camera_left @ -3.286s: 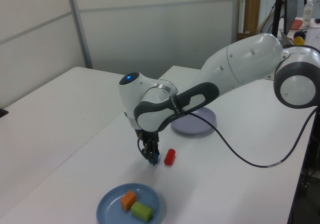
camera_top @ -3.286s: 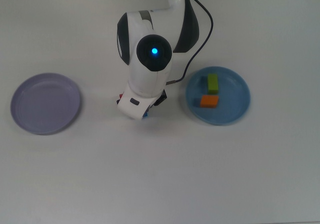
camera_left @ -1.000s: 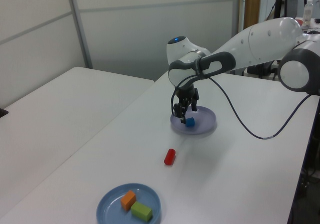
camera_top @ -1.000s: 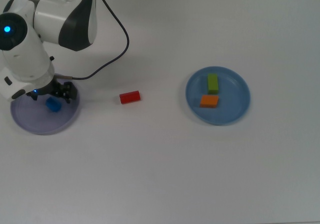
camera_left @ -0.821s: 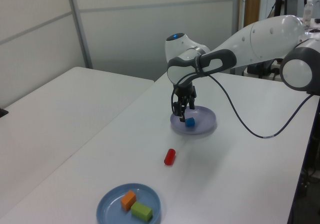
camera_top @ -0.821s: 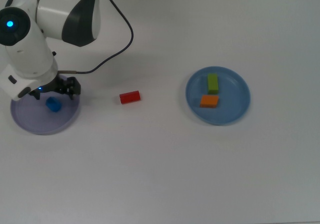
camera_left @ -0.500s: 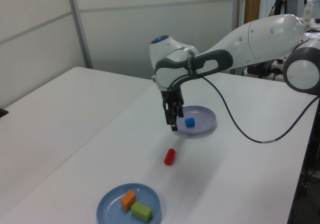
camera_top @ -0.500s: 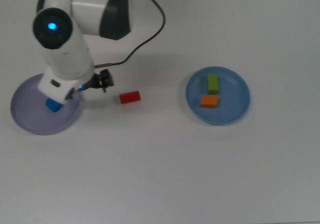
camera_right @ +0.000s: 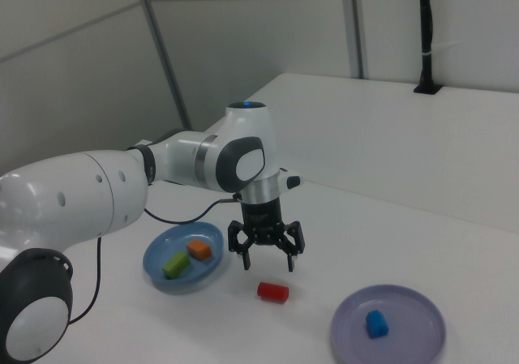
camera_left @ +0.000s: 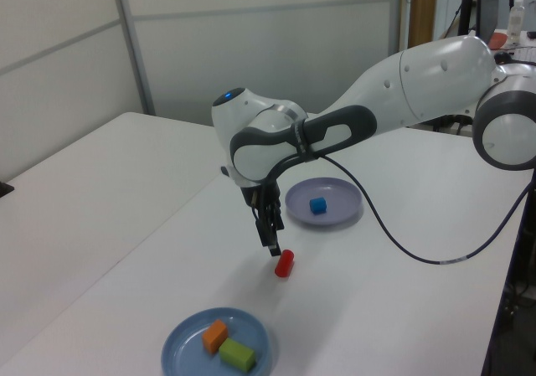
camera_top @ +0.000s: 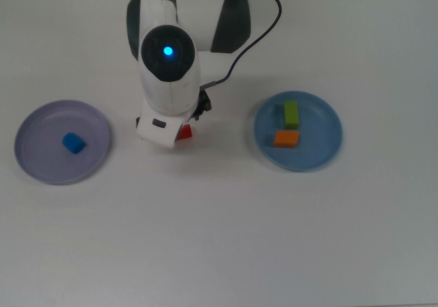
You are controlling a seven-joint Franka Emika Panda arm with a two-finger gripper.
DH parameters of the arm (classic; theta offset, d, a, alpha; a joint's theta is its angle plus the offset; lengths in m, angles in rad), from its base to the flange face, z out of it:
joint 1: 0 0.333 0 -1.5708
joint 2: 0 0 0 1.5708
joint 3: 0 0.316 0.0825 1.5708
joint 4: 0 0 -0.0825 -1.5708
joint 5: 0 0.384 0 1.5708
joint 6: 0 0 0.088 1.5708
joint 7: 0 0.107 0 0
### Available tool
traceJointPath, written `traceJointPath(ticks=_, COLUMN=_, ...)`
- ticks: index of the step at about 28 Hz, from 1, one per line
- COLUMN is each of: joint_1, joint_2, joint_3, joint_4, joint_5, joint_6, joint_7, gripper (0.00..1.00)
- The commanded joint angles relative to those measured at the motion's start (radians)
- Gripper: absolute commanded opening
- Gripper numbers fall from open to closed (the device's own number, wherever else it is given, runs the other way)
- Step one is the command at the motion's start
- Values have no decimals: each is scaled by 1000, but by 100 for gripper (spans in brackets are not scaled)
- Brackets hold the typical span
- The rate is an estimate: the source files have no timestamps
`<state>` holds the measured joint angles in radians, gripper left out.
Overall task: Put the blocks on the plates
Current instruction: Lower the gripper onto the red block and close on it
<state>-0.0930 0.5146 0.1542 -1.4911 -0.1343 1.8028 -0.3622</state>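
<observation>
Four blocks are seen on a white bench [camera_top: 226, 238]. The blue cube [camera_top: 72, 143] is set inside the lavender plate [camera_top: 34, 167], at the top view's left, lying a little right of the plate's middle. The lime-green block [camera_top: 291, 114] and the orange block [camera_top: 287, 139] are both held by the light blue plate [camera_top: 325, 150], at the top view's right, the green one just above the orange one in the top view. The red block [camera_right: 273, 292] is left lying on the bare bench between the two plates; in the top view only a corner of it is seen, the rest being covered by the arm's white wrist.

The jaws of the gripper [camera_right: 267, 259] are spread wide and nothing is held between them. They are pointed downward and are held above the bench, apart from the red block, which in the right view is seen just below and in front of them. A black cable [camera_left: 402, 242] is trailed from the wrist across the bench.
</observation>
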Motion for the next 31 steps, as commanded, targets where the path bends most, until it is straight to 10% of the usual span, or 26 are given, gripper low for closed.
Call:
traceJointPath(ticks=1, joint_1=24, joint_2=-1, joint_3=-15, joint_4=-20, joint_5=-1, joint_6=-17, joint_7=-23, gripper=100)
traceJointPath(ticks=31, joint_1=30, joint_2=47, joint_3=-19, joint_4=-55, joint_5=-70, joint_6=0, joint_7=273, gripper=100)
